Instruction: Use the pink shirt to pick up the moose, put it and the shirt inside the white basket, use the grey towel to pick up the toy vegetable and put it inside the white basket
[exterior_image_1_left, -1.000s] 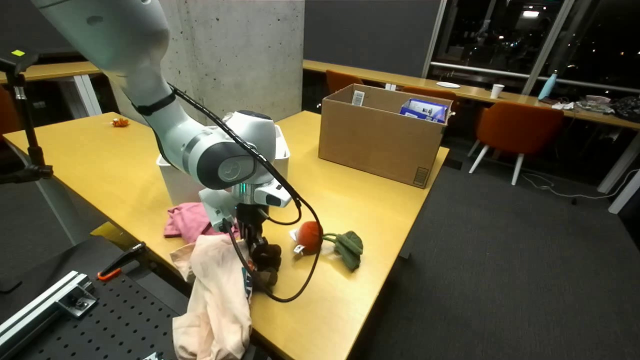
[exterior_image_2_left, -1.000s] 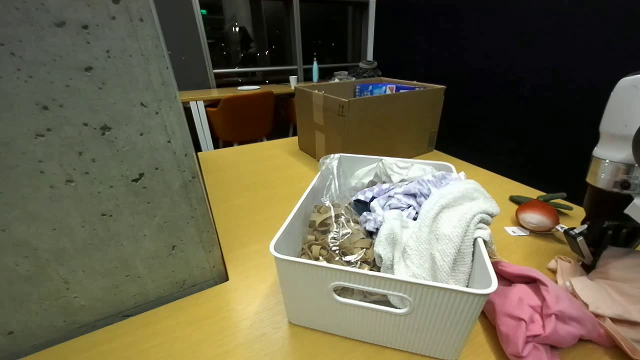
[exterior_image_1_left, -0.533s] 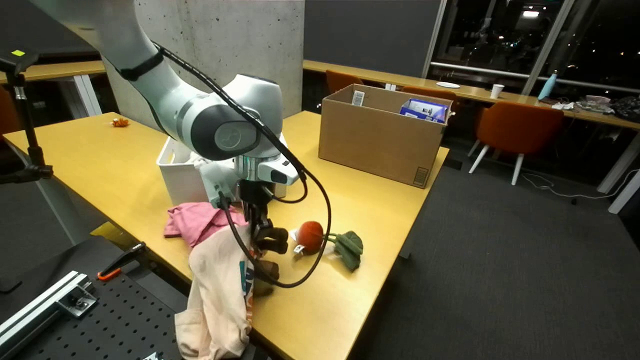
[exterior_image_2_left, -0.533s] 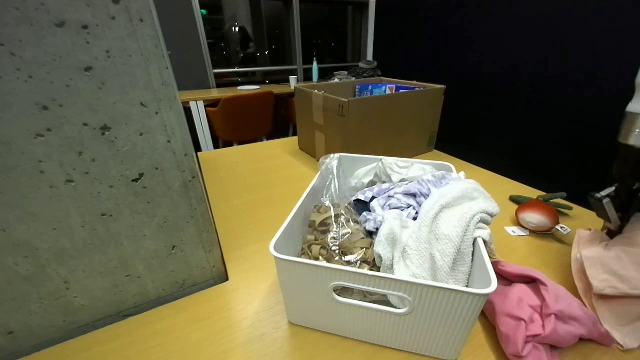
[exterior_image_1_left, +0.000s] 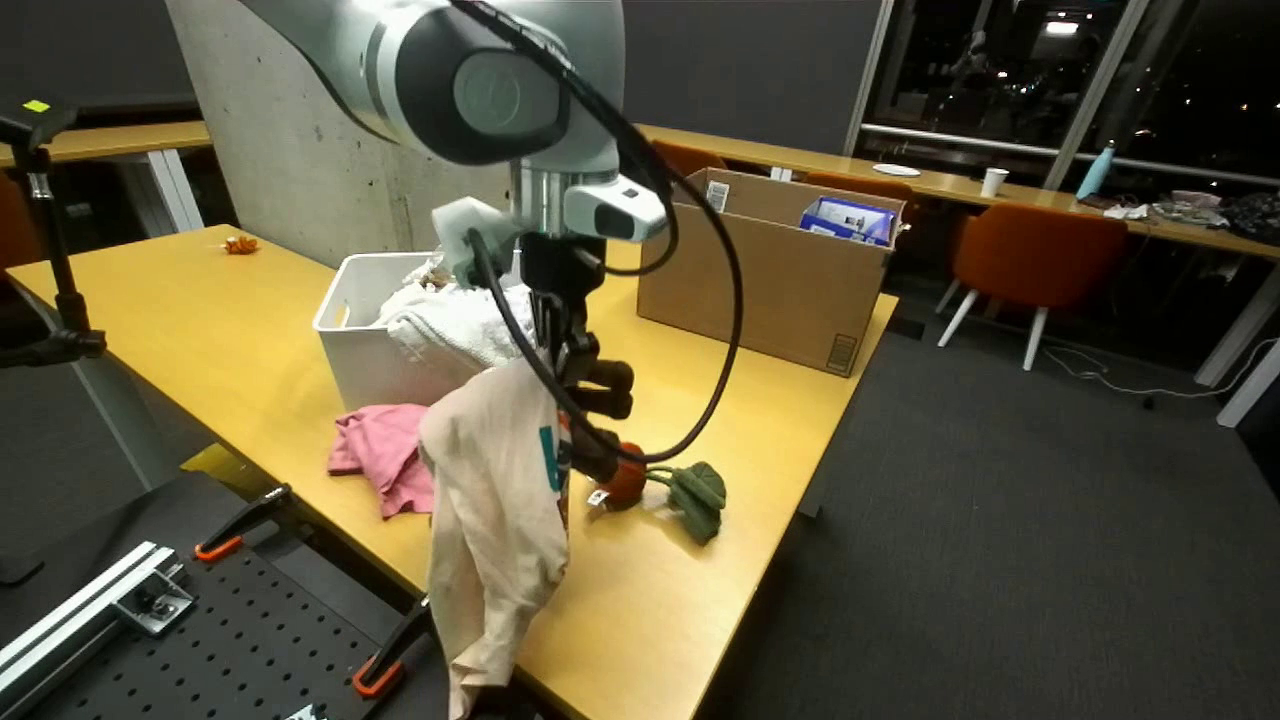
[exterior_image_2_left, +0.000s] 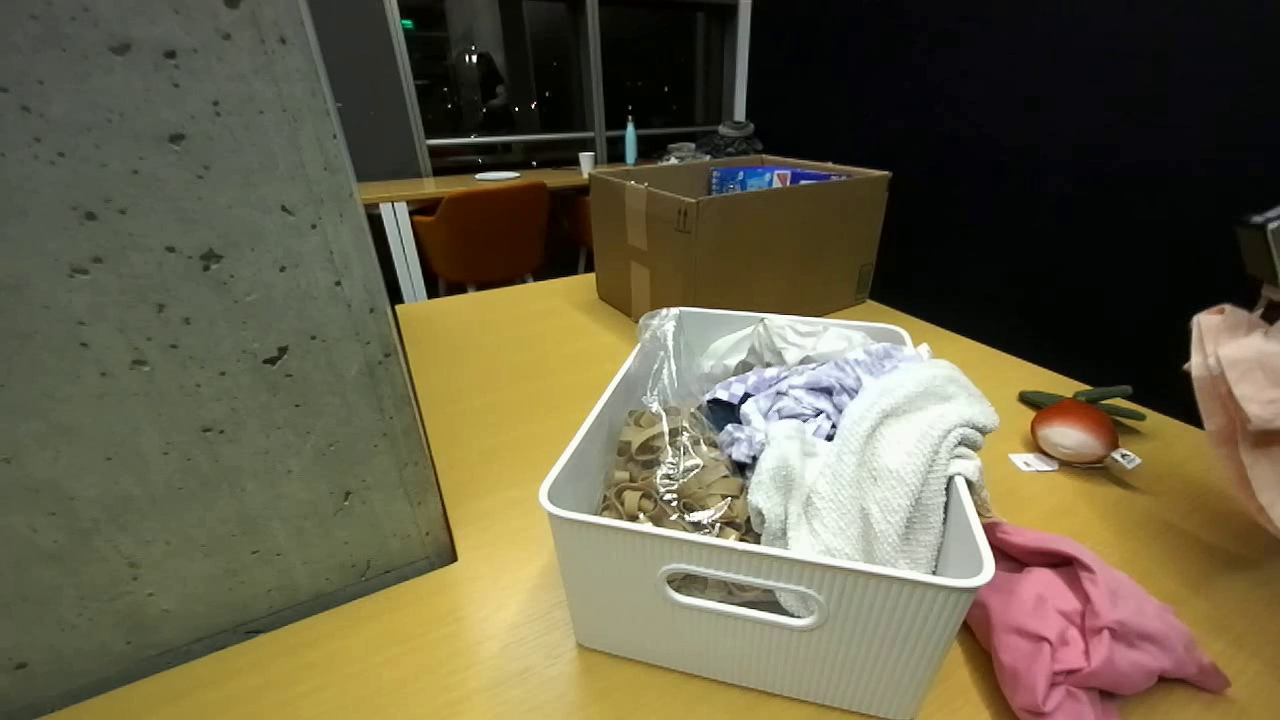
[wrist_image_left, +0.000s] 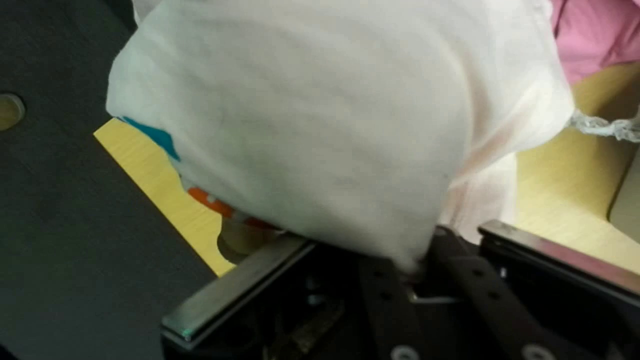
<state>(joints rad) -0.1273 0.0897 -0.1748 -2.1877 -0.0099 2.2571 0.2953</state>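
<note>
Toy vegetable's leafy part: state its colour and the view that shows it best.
Dark green; the leafy part shows best in an exterior view.

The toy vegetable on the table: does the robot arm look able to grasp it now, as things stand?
Probably not yet: the gripper is occupied, pinching the pale pink shirt with the brown moose hanging beside it. The red toy vegetable itself lies uncovered on the tabletop.
</note>
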